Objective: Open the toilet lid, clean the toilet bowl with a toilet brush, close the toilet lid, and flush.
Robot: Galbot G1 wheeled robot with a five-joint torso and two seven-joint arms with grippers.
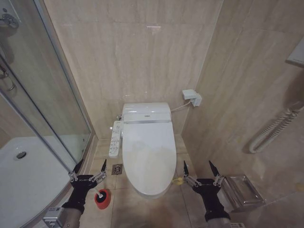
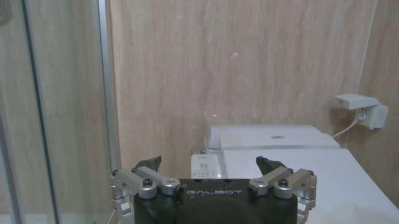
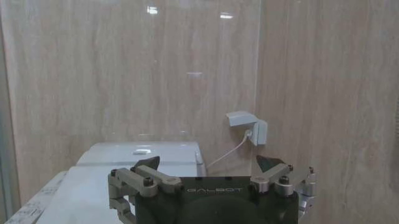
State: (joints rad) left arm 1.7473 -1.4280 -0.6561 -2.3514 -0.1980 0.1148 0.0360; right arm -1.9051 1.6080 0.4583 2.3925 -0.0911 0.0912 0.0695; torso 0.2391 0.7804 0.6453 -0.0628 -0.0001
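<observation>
Toilet lid (image 1: 148,151) down between pincers.

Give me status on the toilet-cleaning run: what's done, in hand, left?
Done: nothing visible. The toilet lid lies shut over the toilet bowl.

In hand: nothing. The left claw hangs open over the floor on the toilet's left, above the red holder cup. The right claw hangs open on the toilet's right. Both are clear of the lid.

Left: lift the lid, brush the bowl, close the lid, flush.

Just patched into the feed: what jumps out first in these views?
The toilet lid lies shut over the toilet bowl, dead centre against the back wall. Both open, empty grippers flank its front: the left gripper above a red holder cup on the floor, the right gripper beside a metal paper holder.
</observation>
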